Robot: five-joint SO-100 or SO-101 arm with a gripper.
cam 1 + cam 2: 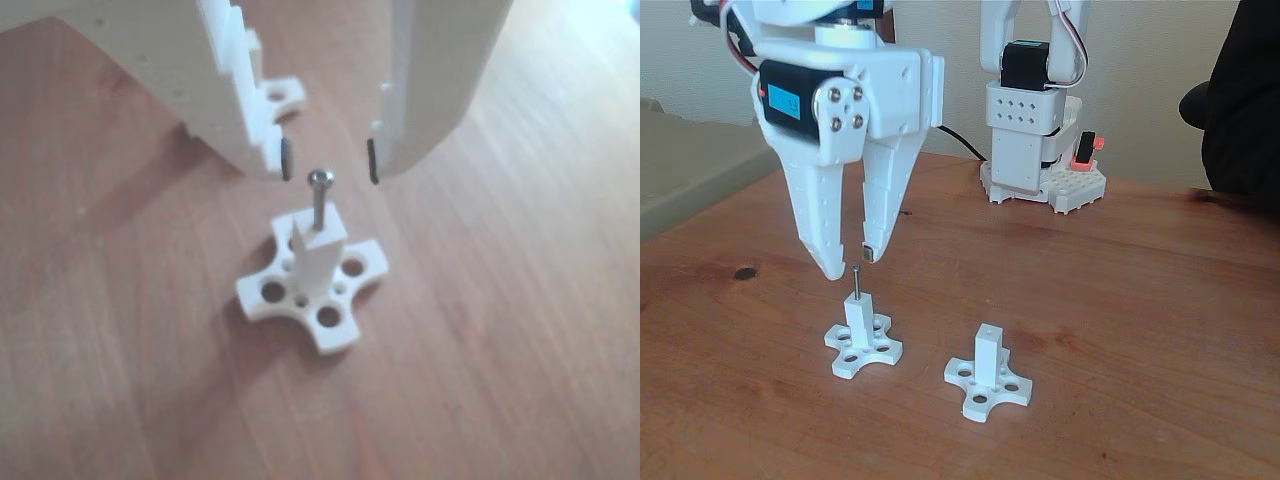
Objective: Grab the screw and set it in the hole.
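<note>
One screw (855,281) stands upright in the hole at the top of a white post (858,320), its shank sunk into the bore and its shiny rounded head (320,180) left well above the post's end face. The gripper (849,262) hangs directly over it with its jaws parted, grasping nothing; in the other view the two dark fingertip pads (286,158) flank the screw head on either side without touching it.

Two posts sit on the brown wooden table (1140,300) in the fixed view, each on a cross-shaped foot (863,352) with round holes in its lobes. The left one carries the screw. The second post (987,358) stands to its right, apart from it and a little nearer the camera, with a small bore visible in its top face. In the other view, a further white lobed piece (283,96) shows between the fingers, partly hidden by the left finger; what it belongs to cannot be told.

At the back of the table stands the arm's white base (1032,130) with a black cable (962,142) running to it. A small dark spot (744,273) lies on the wood at left, and a dark-clothed figure (1240,100) sits at the right edge.
</note>
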